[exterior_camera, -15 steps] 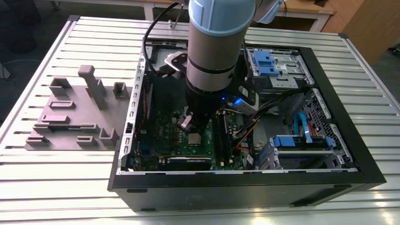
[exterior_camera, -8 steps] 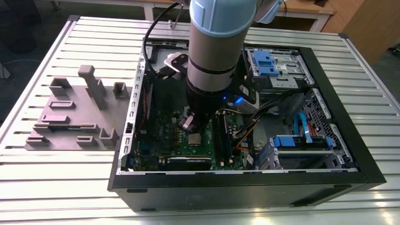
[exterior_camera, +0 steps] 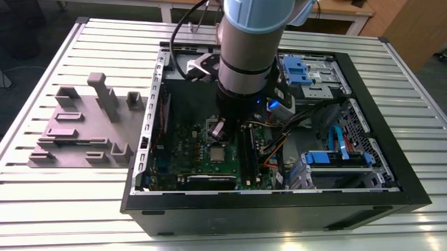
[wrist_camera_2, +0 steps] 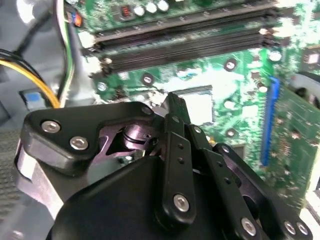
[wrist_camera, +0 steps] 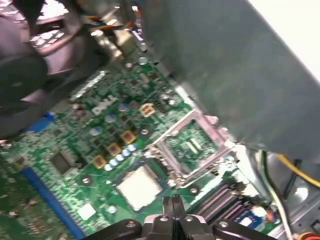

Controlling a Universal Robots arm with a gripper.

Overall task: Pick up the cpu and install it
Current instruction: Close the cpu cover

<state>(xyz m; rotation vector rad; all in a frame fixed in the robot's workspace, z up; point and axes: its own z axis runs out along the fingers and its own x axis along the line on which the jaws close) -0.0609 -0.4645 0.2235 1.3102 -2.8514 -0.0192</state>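
Observation:
The cpu (exterior_camera: 218, 153) is a small silver square lying flat in the socket on the green motherboard (exterior_camera: 183, 151), inside the open computer case. In the first wrist view the cpu (wrist_camera: 139, 186) looks pale and square, with the hinged metal socket frame (wrist_camera: 192, 145) standing open beside it. In the second wrist view the cpu (wrist_camera_2: 198, 106) lies just past the fingertips. My gripper (exterior_camera: 217, 132) hangs a little above the board, close to the cpu. Its fingers are pressed together with nothing between them in both wrist views (wrist_camera: 173, 202) (wrist_camera_2: 173, 102).
The black case wall (exterior_camera: 279, 209) surrounds the work area. Black memory slots (wrist_camera_2: 185, 42) run beside the socket. Yellow and orange cables (wrist_camera_2: 35, 75), blue drive brackets (exterior_camera: 335, 157) and a grey plastic fixture (exterior_camera: 77, 130) on the ribbed table at the exterior view's left are nearby.

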